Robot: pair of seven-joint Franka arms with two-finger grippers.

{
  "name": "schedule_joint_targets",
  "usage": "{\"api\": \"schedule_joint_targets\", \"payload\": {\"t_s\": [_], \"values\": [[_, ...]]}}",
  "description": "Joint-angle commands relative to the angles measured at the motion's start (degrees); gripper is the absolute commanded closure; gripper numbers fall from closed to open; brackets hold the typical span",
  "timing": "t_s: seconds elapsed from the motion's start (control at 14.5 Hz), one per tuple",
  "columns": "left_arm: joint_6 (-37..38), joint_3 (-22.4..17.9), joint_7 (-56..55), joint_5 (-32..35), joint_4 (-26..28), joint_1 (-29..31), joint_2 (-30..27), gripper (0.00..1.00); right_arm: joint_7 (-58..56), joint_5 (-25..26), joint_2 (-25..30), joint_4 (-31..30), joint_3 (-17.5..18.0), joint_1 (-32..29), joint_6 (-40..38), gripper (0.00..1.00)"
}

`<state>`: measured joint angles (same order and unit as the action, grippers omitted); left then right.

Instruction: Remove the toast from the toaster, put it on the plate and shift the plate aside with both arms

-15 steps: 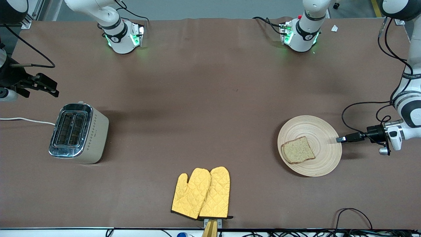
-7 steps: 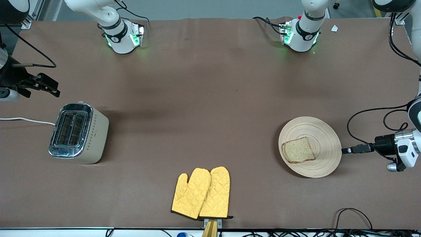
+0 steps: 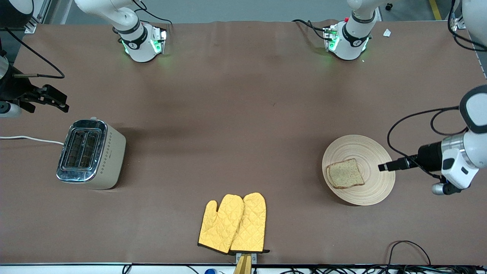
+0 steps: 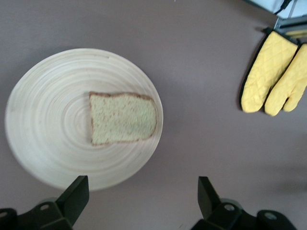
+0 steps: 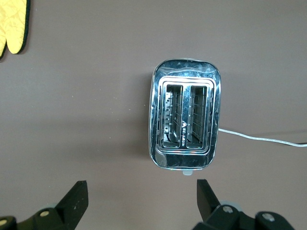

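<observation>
The toast [image 3: 344, 174] lies flat on the round light-wood plate [image 3: 371, 152], toward the left arm's end of the table. In the left wrist view the toast [image 4: 122, 118] lies on the plate [image 4: 43, 120], off its centre. My left gripper [image 3: 384, 166] is open and empty, up in the air over the plate's rim on the left arm's side. In its own view the left gripper [image 4: 142, 191] has one finger over the rim and the other over bare table. My right gripper [image 3: 61, 103] waits open and empty over the table by the toaster, and also shows in its own view [image 5: 141, 196].
A silver and cream two-slot toaster [image 3: 90, 153] stands toward the right arm's end, slots empty [image 5: 186, 120], with a white cord [image 3: 30, 139]. A pair of yellow oven mitts [image 3: 233, 223] lies near the front edge, also in the left wrist view [image 4: 276, 74].
My left gripper drew back from the plate's rim toward the table's end, then came back over the rim. The plate shifted slightly. The right arm has not moved.
</observation>
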<state>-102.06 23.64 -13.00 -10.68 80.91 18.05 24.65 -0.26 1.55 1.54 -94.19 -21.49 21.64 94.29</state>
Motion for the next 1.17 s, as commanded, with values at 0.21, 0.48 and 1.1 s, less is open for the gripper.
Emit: {"api": "schedule_joint_targets", "payload": {"t_s": [0.21, 0.48, 1.1], "values": [[7.0, -2.1, 0.4, 13.2, 1.5, -7.0, -11.4, 0.00, 1.1, 1.2, 0.9, -0.6, 0.0, 0.2, 0.0, 0.00], [12.0, -13.6, 1.3, 13.2, 4.1, -15.7, -20.8, 0.00, 1.2, 1.2, 0.9, -0.6, -0.1, 0.0, 0.1, 0.00], [17.9, -17.4, 10.3, 12.8, 16.0, -20.3, -35.8, 0.00, 1.2, 1.0, 0.8, -0.6, -0.3, -0.2, 0.4, 0.00]]}}
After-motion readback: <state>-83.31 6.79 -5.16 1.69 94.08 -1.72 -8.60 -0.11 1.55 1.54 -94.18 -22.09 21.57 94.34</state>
